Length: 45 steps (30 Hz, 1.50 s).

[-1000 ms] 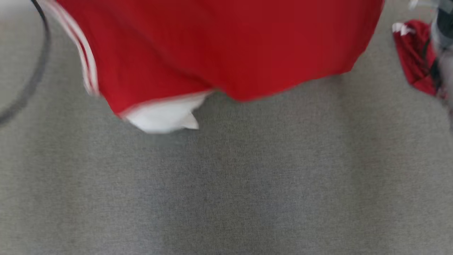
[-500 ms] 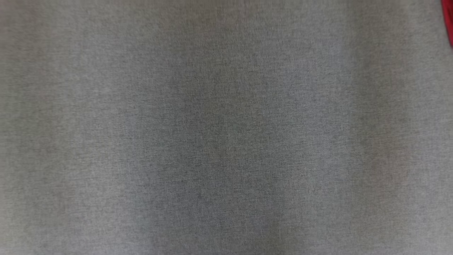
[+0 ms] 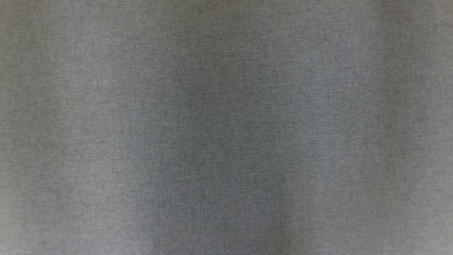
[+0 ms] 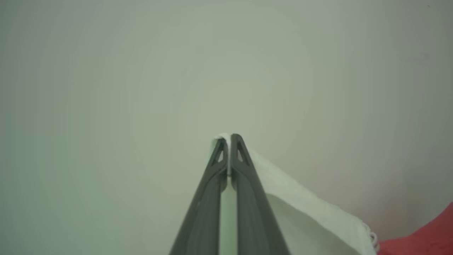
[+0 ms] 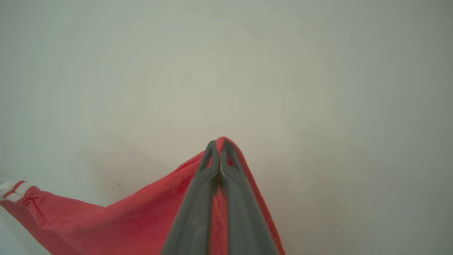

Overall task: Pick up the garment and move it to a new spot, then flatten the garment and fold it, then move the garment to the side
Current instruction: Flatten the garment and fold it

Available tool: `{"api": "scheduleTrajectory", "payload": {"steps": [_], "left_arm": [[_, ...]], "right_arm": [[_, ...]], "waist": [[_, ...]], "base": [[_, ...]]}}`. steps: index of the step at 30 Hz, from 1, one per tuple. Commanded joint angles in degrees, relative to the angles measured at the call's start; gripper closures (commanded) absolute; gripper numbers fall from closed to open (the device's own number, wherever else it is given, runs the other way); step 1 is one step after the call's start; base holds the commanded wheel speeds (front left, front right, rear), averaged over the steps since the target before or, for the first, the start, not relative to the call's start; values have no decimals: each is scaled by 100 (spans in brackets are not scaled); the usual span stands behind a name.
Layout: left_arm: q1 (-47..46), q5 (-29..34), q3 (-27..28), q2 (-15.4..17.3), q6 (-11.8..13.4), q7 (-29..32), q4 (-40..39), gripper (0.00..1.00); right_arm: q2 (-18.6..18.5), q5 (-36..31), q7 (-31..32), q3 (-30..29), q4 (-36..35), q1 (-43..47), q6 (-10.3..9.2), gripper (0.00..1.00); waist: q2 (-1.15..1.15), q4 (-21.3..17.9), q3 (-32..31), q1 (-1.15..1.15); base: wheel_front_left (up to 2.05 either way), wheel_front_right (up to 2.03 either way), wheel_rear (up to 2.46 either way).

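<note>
Head view: facing grey woven surface (image 3: 226, 127) | left wrist: left gripper (image 4: 229, 138) clamping white panel (image 4: 311, 219) of garment (image 4: 424, 237) | right wrist: right gripper (image 5: 220, 142) pinching its red edge.

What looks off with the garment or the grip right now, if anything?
Nothing stands out. The left gripper pinches the garment by a white part, and the right gripper pinches it by a red edge. No tear or stain shows. The head view looks down on a grey surface.

You had the garment (image 5: 124, 219) pinched aloft: red, striped hem at nine o'clock, white panel (image 4: 311, 219) trailing toward five.
</note>
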Motion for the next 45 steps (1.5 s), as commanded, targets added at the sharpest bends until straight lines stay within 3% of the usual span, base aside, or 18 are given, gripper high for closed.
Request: {"api": "scheduleTrajectory", "payload": {"steps": [1, 7, 11, 16, 17, 18, 19, 20, 23, 28, 33, 39, 45], "left_arm": [[254, -115, -81, 23, 10, -22, -125, 100], [1688, -622, -94, 419, 11, -345, -1004, 100], [3247, -987, 183, 678, 226, -472, -1993, 100], [5584, -1275, 552, 924, 948, -517, -3735, 100], [5584, -1275, 552, 924, 948, -517, -3735, 100], [6018, -1308, 650, 935, 1142, -524, -4053, 100], [6450, -1347, 696, 935, 1283, -529, -4374, 100], [7250, -1302, 886, 880, 1597, -528, -4936, 100], [8415, -1296, 1109, 700, 1845, -529, -5567, 100], [10037, -1322, 1504, 373, 1846, -527, -5792, 100], [11306, -1194, 1959, -225, 1675, -528, -5679, 100], [12250, -1009, 2249, -816, 1311, -529, -5282, 100], [12881, -1009, 2386, -1094, 1066, -529, -4951, 100]], "right_arm": [[-66, 127, -37, 106, -133, 270, -12, 100], [-650, 831, -158, 394, -1236, 1748, -12, 100], [-1111, 1203, -298, 567, -2101, 3175, -12, 100], [-1613, 1590, -630, 527, -3030, 5001, -12, 100], [-1613, 1590, -630, 527, -3030, 5001, -12, 100], [-1697, 1640, -691, 527, -3173, 5343, -12, 100], [-1748, 1710, -764, 494, -3314, 5661, -12, 100], [-1846, 1783, -890, 452, -3553, 6234, -12, 100], [-1891, 1896, -1008, 448, -3775, 7020, -12, 100], [-1893, 1926, -1207, 419, -3742, 7925, -12, 100], [-1847, 1812, -1372, 433, -3556, 8618, -12, 100], [-1740, 1836, -1539, 342, -3325, 9510, -12, 100], [-1743, 1644, -1607, 235, -3310, 10412, -12, 100]], "waist": [[-1, -13, -70, -1], [-1, -4, -494, -1], [-1, 2, -895, -1], [-1, 47, -1305, -1], [-1, 47, -1305, -1], [-1, 60, -1378, -1], [-1, 76, -1438, -1], [-1, 100, -1558, -1], [-1, 93, -1727, -1], [-1, 73, -1969, -1], [-1, 84, -2238, -1], [-1, 251, -2699, -1], [-1, 321, -3097, -1]], "base": [[0, 0, 0], [0, 0, 0], [0, 0, 0], [0, 0, 0], [0, 0, 0], [0, 0, 0], [0, 0, 0], [0, 0, 0], [0, 0, 0], [0, 0, 0], [0, 0, 0], [0, 0, 0], [0, 0, 0]]}}
